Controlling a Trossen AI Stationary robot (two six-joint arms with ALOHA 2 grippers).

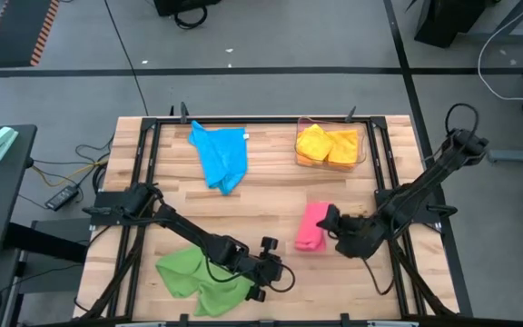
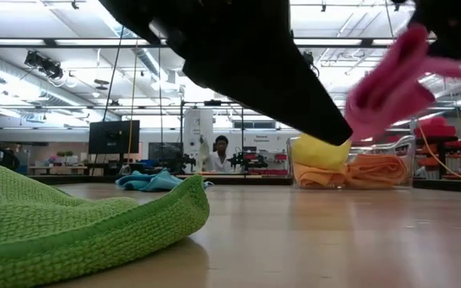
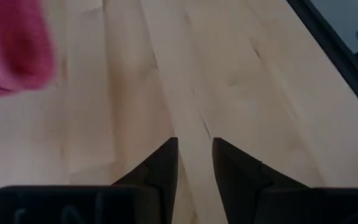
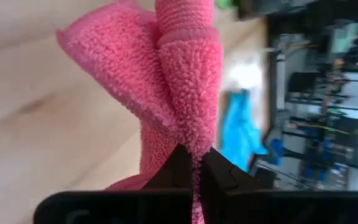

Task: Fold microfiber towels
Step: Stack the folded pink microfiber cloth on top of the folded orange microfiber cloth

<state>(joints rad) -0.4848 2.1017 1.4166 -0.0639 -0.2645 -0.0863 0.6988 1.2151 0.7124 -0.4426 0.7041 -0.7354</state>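
Observation:
The folded pink towel is in my right gripper, which is shut on it right of the table's middle. In the low view the pink towel shows raised off the wood. My left gripper stands open near the front edge, with bare wood between its fingers. Just left of it the crumpled green towel lies flat on the table. A blue towel lies bunched at the far left. Yellow and orange towels sit in the clear bin. My right gripper pinches a bunched fold of several layers of the pink towel between its two fingers. The fingers come slanting down from the table's right side. The cloth spreads out loosely beyond the fingertips, and what the low view shows of it is off the table.
The clear plastic bin stands at the far right of the table. A dark frame runs along the table's sides and back. Bare wood lies between the blue towel and the two grippers. A person sits in the room beyond the far edge.

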